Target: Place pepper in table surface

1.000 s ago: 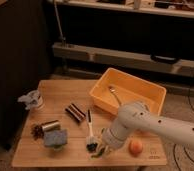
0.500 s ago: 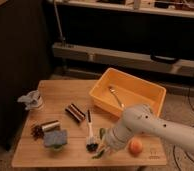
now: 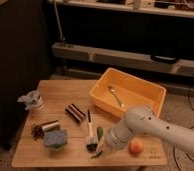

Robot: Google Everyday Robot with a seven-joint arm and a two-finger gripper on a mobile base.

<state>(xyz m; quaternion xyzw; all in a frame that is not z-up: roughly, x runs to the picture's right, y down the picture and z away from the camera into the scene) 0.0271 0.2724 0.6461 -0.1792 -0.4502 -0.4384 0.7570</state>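
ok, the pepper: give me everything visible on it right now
The pepper is slim, dark green, smooth-looking and slightly curved. It shows at the near-centre of the table surface, roughly lengthwise front to back, right beside the brush. Only its upper part shows clearly; the middle is covered by the gripper, which sits right at it. Whether the pepper rests on the wood cannot be told. The orange fruit sits apart to its right.

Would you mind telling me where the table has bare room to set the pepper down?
Bare wood lies along the table back edge, between cup and bin. The front is crowded: sponge, brush, gripper and orange.
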